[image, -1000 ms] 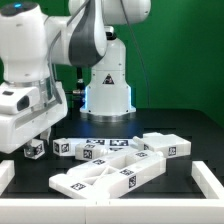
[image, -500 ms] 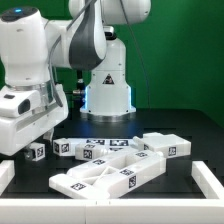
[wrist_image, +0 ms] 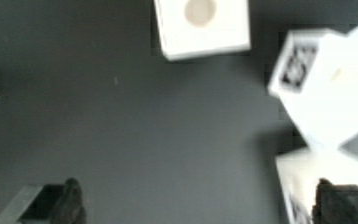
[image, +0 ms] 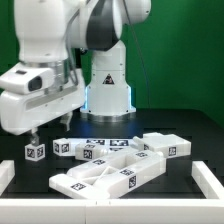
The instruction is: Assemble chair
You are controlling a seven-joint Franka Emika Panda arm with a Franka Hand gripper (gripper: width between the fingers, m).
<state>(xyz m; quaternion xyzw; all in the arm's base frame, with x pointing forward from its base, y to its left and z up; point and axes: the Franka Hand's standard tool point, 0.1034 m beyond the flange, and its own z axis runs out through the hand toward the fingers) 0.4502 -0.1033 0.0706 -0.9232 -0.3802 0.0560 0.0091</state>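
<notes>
We see gripper (wrist_image: 199,200) fingers spread wide, nothing btwn; tips cut off in wrist view. Ext. view: tagged cube (image: 34,152) at its 7 o'clock, apart.

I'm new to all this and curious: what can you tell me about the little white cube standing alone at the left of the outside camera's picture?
The small cube looks like white plastic, blocky, with a square black-and-white marker tag on the face toward the camera. It sits upright on the black table at the exterior view's left, apart from the row of other white pieces. The open gripper hangs just above it, not touching.
</notes>
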